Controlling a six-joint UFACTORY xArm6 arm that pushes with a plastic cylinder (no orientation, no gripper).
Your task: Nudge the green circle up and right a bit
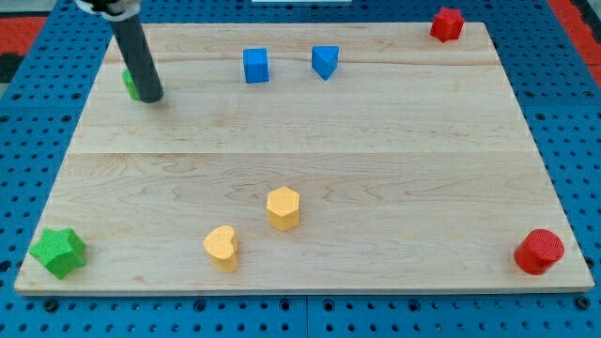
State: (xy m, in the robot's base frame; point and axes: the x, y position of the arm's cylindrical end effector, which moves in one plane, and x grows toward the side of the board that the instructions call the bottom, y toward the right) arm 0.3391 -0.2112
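Note:
The green circle (130, 84) sits near the board's upper left and is mostly hidden behind my rod; only its left side shows. My tip (153, 97) rests on the board right at the circle's lower right side, touching or almost touching it. The dark rod rises from there toward the view's top left.
A blue cube (255, 66) and a blue triangular block (325, 61) lie at the upper middle. A red star-like block (447, 23) is at the top right corner, a red cylinder (539, 252) at the bottom right, a green star (58, 252) at the bottom left. A yellow heart (222, 248) and yellow hexagon (283, 207) lie at the lower middle.

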